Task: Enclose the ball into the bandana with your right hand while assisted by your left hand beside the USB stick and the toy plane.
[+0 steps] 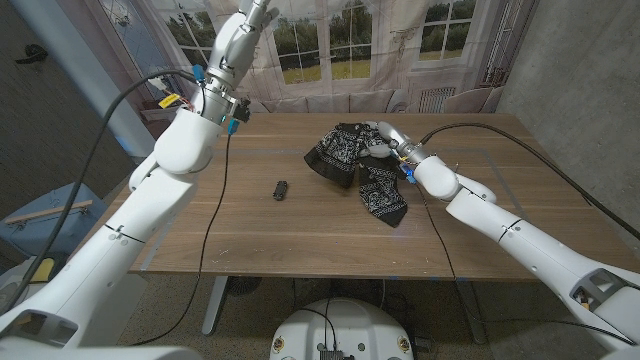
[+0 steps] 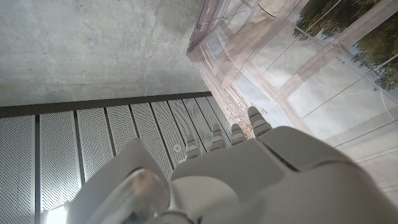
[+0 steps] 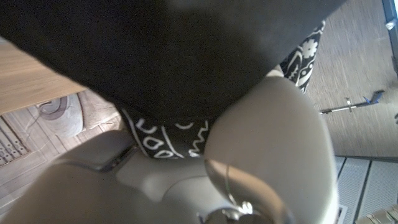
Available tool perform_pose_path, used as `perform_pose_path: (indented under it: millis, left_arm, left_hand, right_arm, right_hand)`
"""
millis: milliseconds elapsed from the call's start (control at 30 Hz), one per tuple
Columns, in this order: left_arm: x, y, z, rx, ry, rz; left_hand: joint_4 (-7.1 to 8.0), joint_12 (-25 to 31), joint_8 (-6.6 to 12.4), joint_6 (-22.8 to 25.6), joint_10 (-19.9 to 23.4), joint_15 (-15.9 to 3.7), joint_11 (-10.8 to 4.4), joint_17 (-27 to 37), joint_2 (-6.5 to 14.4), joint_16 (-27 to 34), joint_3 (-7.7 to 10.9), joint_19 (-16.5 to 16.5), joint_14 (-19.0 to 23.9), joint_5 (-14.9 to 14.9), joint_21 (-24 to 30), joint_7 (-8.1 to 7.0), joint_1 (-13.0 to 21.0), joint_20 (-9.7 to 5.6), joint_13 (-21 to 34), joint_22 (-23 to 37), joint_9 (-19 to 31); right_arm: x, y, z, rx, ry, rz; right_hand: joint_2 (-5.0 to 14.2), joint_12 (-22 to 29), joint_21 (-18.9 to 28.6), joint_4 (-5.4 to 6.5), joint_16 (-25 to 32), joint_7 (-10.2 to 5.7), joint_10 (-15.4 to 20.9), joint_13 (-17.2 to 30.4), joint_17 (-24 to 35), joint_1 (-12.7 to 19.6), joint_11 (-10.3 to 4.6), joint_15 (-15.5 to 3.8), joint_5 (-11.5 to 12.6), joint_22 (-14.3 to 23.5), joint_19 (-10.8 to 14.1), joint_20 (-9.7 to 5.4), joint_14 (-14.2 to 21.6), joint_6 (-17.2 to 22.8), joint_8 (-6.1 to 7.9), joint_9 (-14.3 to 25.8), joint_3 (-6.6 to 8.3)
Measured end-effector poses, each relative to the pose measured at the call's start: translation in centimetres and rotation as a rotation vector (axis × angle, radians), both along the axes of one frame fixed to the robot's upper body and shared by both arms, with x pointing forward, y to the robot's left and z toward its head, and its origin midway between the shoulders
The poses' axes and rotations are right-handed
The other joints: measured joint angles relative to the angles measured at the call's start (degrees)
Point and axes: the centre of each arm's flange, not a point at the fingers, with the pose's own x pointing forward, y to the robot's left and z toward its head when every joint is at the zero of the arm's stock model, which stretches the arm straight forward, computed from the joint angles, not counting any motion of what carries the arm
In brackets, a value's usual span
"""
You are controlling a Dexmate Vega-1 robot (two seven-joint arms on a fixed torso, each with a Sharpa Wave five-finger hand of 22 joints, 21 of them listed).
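On the wooden table (image 1: 250,225) lies a small black USB stick (image 1: 281,190), alone on bare wood left of the cloth and well apart from both hands. Just to its right sprawls the black bandana with a white paisley print (image 1: 358,172), bunched and folded, one end trailing toward the table's near side and the other heaped up toward the far side. The white right hand (image 1: 386,140) comes in over the right part of the table and grasps the raised part of that cloth, its fingers wrapped into the folds; in the right wrist view the same dark patterned fabric (image 3: 168,140) drapes directly over the pale fingers (image 3: 273,124), pressed close against them. Whether a ball sits inside the bundle cannot be told, since the cloth covers whatever lies beneath. Farther off, at the table's far left, the white left hand (image 1: 243,35) is raised high in the air above the table edge, holding nothing, its fingers (image 2: 258,121) extended and loosely together, pointing up toward the windows.
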Motion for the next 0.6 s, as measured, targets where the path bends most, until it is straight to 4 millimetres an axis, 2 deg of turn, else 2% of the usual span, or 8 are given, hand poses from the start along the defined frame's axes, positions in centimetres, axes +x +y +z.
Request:
perform_pose_path:
  millis: [200, 233, 433, 500, 600]
  left_arm:
    - [0.0, -0.2, 0.0, 0.0, 0.003, 0.002]
    - [0.0, -0.2, 0.0, -0.001, 0.005, 0.004]
    - [0.4, -0.4, -0.3, -0.003, 0.025, 0.01]
    - [0.6, -0.5, -0.4, -0.003, 0.033, 0.01]
    - [0.8, -0.6, -0.5, -0.006, 0.041, 0.01]
  left_hand:
    - [0.0, 0.0, 0.0, 0.0, 0.0, 0.0, 0.0, 0.0, 0.0, 0.0, 0.0, 0.0, 0.0, 0.0, -0.27, 0.0, 0.0, 0.0, 0.0, -0.28, 0.0]
    - [0.0, 0.0, 0.0, 0.0, 0.0, 0.0, 0.0, 0.0, 0.0, 0.0, 0.0, 0.0, 0.0, 0.0, -0.27, 0.0, 0.0, 0.0, 0.0, -0.28, 0.0]
    - [0.0, 0.0, 0.0, 0.0, 0.0, 0.0, 0.0, 0.0, 0.0, -0.25, 0.0, 0.0, 0.0, -0.39, -0.27, 0.0, 0.0, 0.0, 0.0, -0.28, 0.01]
    - [0.0, 0.0, -0.24, 0.0, 0.0, 0.0, 0.0, 0.01, 0.0, -0.29, 0.0, -0.02, 0.0, -0.39, -0.27, 0.0, 0.0, 0.01, 0.0, -0.28, 0.01]
    - [0.0, 0.0, -0.27, -0.01, -0.22, 0.01, 0.2, 0.01, 0.0, -0.29, 0.0, -0.22, 0.0, -0.39, -0.27, 0.0, 0.0, 0.22, 0.0, -0.27, 0.01]
  right_arm:
    - [-1.2, 1.4, 1.3, 0.054, -0.027, 0.117]
    - [-1.4, 1.7, 1.7, 0.068, -0.031, 0.144]
    - [-2.2, 3.2, 3.1, 0.123, -0.037, 0.273]
    - [-2.3, 4.2, 4.1, 0.157, -0.033, 0.34]
    - [-2.4, 5.2, 4.5, 0.183, -0.011, 0.412]
  right_hand:
    - [0.0, 0.0, 0.69, 0.0, -0.15, 0.0, 0.0, 0.07, 0.16, 0.0, 0.0, -0.13, 0.0, -0.08, 0.0, 0.0, 0.32, 0.0, 0.23, 0.0, 0.0]
    - [-0.01, 0.0, 0.86, 0.0, -0.22, 0.0, 0.01, 0.08, 0.19, 0.01, -0.01, 0.59, 0.0, -0.09, 0.0, 0.0, 1.16, 0.0, 0.23, 0.01, 0.0]
    - [-0.08, 0.0, 1.27, 0.0, -0.43, 0.03, 0.03, 0.12, 0.53, 0.08, -0.02, 0.59, -0.01, -0.1, 0.0, 0.0, 1.18, 0.03, 0.23, 0.27, 0.0]
    - [-0.23, 0.0, 1.29, 0.0, -0.43, 0.11, 0.1, 0.12, 0.63, 0.23, -0.09, 0.59, -0.01, -0.1, 0.0, 0.0, 1.19, 0.12, 0.23, 0.27, 0.0]
    - [-0.23, 0.01, 1.71, 0.0, -0.44, 0.11, 0.1, 0.23, 0.63, 0.23, -0.09, 0.51, -0.02, -0.14, 0.0, 0.0, 1.28, 0.12, 0.57, 0.27, 0.0]
